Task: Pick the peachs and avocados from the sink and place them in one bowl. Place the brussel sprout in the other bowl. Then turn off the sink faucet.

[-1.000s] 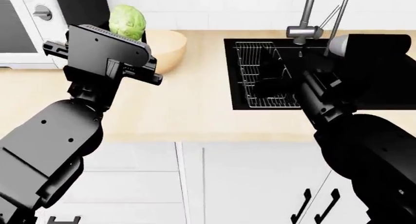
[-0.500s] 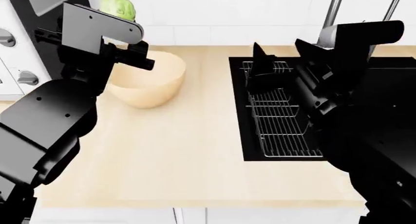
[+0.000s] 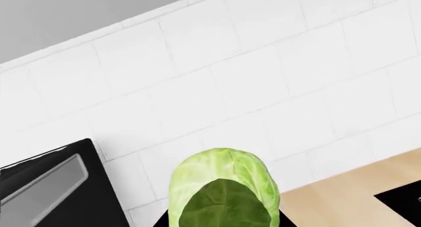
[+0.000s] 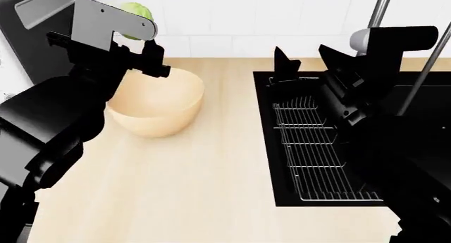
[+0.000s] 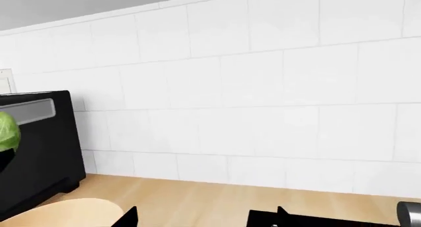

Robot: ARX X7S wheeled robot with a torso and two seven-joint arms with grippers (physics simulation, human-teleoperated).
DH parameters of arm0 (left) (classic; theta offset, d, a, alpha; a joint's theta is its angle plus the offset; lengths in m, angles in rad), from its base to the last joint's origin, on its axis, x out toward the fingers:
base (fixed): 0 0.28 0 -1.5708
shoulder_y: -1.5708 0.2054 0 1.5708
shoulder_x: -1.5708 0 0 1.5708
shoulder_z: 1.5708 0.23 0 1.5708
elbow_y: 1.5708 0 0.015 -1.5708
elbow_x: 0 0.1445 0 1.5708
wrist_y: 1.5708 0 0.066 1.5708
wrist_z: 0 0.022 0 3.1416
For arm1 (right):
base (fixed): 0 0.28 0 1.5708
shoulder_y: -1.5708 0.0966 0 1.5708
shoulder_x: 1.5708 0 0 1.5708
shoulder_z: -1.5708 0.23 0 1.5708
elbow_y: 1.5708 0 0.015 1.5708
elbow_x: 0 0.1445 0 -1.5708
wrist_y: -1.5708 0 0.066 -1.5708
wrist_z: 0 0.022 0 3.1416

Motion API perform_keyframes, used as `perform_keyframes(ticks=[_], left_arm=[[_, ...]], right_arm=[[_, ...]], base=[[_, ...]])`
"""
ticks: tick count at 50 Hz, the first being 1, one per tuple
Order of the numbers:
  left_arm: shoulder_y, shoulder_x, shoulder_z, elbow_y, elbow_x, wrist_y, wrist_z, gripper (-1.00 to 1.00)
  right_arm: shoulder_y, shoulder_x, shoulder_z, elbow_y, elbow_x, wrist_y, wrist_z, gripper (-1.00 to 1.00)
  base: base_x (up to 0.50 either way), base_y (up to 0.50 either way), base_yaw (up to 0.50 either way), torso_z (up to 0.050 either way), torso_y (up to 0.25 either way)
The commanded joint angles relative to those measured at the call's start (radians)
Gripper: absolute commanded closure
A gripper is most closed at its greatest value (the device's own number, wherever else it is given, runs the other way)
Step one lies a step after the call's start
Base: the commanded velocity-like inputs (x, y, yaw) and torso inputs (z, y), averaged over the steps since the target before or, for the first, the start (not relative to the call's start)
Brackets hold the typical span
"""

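Note:
My left gripper (image 4: pixel 136 30) is shut on the brussel sprout (image 4: pixel 135 12), a light green leafy ball, and holds it high over the far left rim of a plain tan bowl (image 4: pixel 156 103). The sprout fills the low middle of the left wrist view (image 3: pixel 224 187). My right gripper (image 4: pixel 307 58) is open and empty above the far left corner of the black sink (image 4: pixel 269 148), over its wire rack (image 4: pixel 313 148). The steel faucet tube (image 4: pixel 384 8) and its thin lever (image 4: pixel 428 58) rise at the far right. No peach, avocado or painted white bowl is in view.
A black appliance (image 4: pixel 39 21) stands at the far left against the white tiled wall (image 5: pixel 263 89). The wooden counter (image 4: pixel 197 190) runs between bowl and sink. The right wrist view shows the sprout (image 5: pixel 7 131), the bowl rim (image 5: pixel 66 212) and the appliance (image 5: pixel 39 148).
The head view has moved in and looks down more steeply on the counter. My left gripper still holds the sprout above the bowl. My right gripper now shows open over the sink's corner.

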Motion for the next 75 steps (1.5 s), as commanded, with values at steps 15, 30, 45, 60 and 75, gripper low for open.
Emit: perform_keyframes(ticks=[15,30,45,60,75], left_arm=[[-0.14,0.057,-0.063,-0.172,-0.193,-0.243,0.041,1.0],[-0.276,0.079,-0.107,-0.292,-0.327,-0.442,0.093,1.0],[-0.266,0.069,-0.17,-0.28,-0.446,-0.585,0.046,1.0],[-0.238,0.069,-0.149,-0.298,-0.451,-0.578,0.053,1.0],[-0.231,0.074,-0.114,-0.35,-0.409,-0.522,0.072,1.0]], right_arm=[[-0.028,-0.005,0.011,0.018,0.017,-0.039,-0.01,-1.0],[-0.042,-0.001,0.01,0.027,0.021,-0.056,-0.014,-1.0],[-0.055,0.0,-0.01,0.054,0.002,-0.081,-0.025,-1.0],[-0.065,0.005,-0.007,0.053,0.01,-0.088,-0.02,-1.0],[-0.071,0.007,-0.01,0.056,0.018,-0.095,-0.019,-1.0]], base=[[0.0,0.0,0.0,0.0,0.0],[0.0,0.0,0.0,0.0,0.0],[0.0,0.0,0.0,0.0,0.0],[0.0,0.0,0.0,0.0,0.0],[0.0,0.0,0.0,0.0,0.001]])
